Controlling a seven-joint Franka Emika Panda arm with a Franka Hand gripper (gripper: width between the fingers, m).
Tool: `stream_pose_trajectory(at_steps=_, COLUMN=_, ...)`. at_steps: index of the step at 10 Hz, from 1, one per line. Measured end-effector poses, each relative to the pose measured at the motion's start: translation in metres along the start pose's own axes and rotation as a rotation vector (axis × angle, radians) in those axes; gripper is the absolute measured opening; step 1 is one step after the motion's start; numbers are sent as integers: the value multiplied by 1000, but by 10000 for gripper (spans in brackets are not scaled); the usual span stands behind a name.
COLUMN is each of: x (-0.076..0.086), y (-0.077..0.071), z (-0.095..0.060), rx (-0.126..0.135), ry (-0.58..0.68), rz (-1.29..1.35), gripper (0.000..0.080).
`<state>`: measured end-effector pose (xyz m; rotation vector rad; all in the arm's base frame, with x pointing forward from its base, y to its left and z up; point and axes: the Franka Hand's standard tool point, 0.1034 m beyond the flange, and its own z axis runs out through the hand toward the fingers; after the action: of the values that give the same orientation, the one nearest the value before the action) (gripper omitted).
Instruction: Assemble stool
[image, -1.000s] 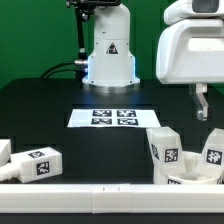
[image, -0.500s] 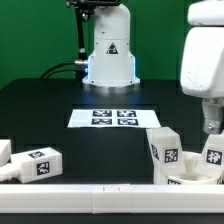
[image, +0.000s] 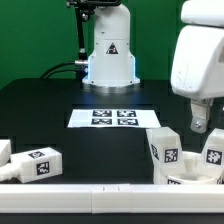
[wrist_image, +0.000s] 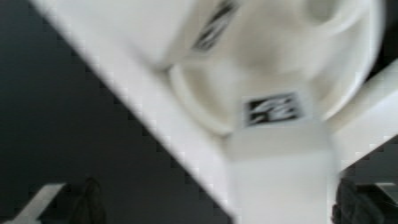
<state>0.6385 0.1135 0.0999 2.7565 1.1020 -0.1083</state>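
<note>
My gripper (image: 200, 124) hangs at the exterior view's right, fingers (wrist_image: 68, 203) spread wide, nothing between them. Just below it a stool leg (image: 165, 150) and a second leg (image: 213, 152) stand by the seat disc (image: 188, 180) (wrist view is blurry: white plastic, two tags (wrist_image: 270, 108)). A third leg (image: 36, 164) lies at the exterior view's left, apart from the marker board (image: 113, 117)

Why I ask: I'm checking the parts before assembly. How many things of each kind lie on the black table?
White plastic block-like tagged stool legs: 3, one cut off at the exterior view's left edge
White plastic round stool seat disc: 1
Thin flat white marker board: 1
Total: 5
</note>
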Motion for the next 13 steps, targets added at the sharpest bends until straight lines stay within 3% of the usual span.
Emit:
stream_pose_trajectory(at_steps=2, x=5, y=-15, z=3, rx=6, ry=12, rz=8, gripper=649)
stream_pose_trajectory(at_steps=6, x=1, y=-11, z=21, rx=0, ry=12, rz=19, gripper=649)
stream_pose_trajectory(at_steps=7, x=4, y=-11, z=30, rx=-14, ry=32, rz=26, gripper=649)
stream_pose_trajectory(at_steps=10, x=4, y=-10, z=33, rx=-20, ry=44, rz=64, gripper=621)
stream_pose_trajectory(at_steps=11, x=4, y=-9, z=33, rx=-20, ry=44, rz=71, gripper=438)
stream_pose_trajectory(at_steps=12, x=4, y=-9, z=33, rx=-17, ry=46, rz=149, gripper=438)
stream_pose_trajectory(at_steps=13, x=4, y=-9, z=33, rx=-15, ry=47, rz=240, gripper=334)
